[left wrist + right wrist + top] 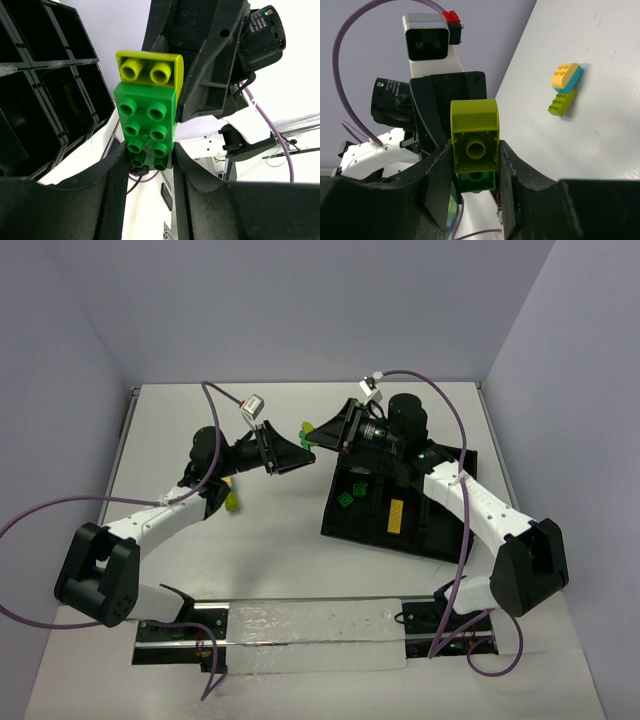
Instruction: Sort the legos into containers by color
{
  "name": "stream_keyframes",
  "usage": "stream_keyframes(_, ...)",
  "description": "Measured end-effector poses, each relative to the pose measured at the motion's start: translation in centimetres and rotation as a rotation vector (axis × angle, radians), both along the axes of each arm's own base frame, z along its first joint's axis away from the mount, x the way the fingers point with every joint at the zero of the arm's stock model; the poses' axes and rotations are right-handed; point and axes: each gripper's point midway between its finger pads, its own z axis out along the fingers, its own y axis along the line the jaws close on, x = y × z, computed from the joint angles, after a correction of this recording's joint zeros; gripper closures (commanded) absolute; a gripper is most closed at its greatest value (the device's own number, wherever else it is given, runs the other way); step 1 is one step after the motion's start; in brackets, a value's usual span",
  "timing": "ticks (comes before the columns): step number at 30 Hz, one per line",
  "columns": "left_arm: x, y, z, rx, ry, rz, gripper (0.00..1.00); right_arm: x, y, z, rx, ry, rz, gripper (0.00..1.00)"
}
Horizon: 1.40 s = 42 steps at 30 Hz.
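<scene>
1. While both my arms meet in the air over the back half of the tabletop [280,560], its bare white surface lies open between my left arm and the black tray [340,523] and in front of both. Walls close it off at the left, back and right.
2. The tray sits right of centre, turned at an angle, partly under my right arm. Thin walls split it into rectangular compartments.
3. My left jaws are closed on the near end of a green brick [146,125], one pad on each long side.
4. My right jaws are clamped on a lime brick [150,70] joined to the green one's far end. The pair hangs between both grips, clear of the tabletop.
5. Both bricks are glossy hard plastic with round studs, and the lime one has a curved edge.
6. Two green pieces [350,493] and a yellow brick [397,515] lie in the tray.
7. A small stack [563,89], rounded yellow on blue on lime, lies on the tabletop just beside my left arm.
</scene>
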Motion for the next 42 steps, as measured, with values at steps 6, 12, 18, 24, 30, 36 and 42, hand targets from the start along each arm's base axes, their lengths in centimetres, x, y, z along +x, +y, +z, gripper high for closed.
stream_keyframes(6, 0.0, 0.1, 0.0, 0.001, 0.001, 0.002, 1.00, 0.0, -0.1, 0.0, 0.002, 0.002, 0.001, 0.86)
stream_keyframes(12, 0.1, 0.4, -0.2, 0.015, 0.003, 0.009, 1.00, 0.2, -0.2, -0.3, -0.003, 0.004, -0.009, 0.98)
stream_keyframes(18, 1.3, 2.9, -1.2, 0.049, 0.021, 0.084, 1.00, 0.8, -1.6, -1.5, -0.028, 0.034, -0.057, 0.99)
stream_keyframes(24, 1.4, 3.6, -1.3, 0.070, 0.012, 0.102, 1.00, 1.2, -2.7, -1.6, -0.050, 0.028, -0.091, 1.00)
stream_keyframes(30, 1.7, 1.2, -1.7, 0.212, -0.011, 0.078, 1.00, 1.2, -5.8, -3.7, -0.209, 0.027, -0.218, 1.00)
stream_keyframes(36, 0.6, -3.6, -2.1, 0.389, -0.107, 0.012, 1.00, -0.5, -12.7, -6.2, -0.426, 0.033, -0.456, 1.00)
stream_keyframes(42, -0.6, -6.4, -8.2, 0.611, -0.050, -0.056, 1.00, -4.3, -20.7, -11.3, -0.656, 0.185, -0.724, 1.00)
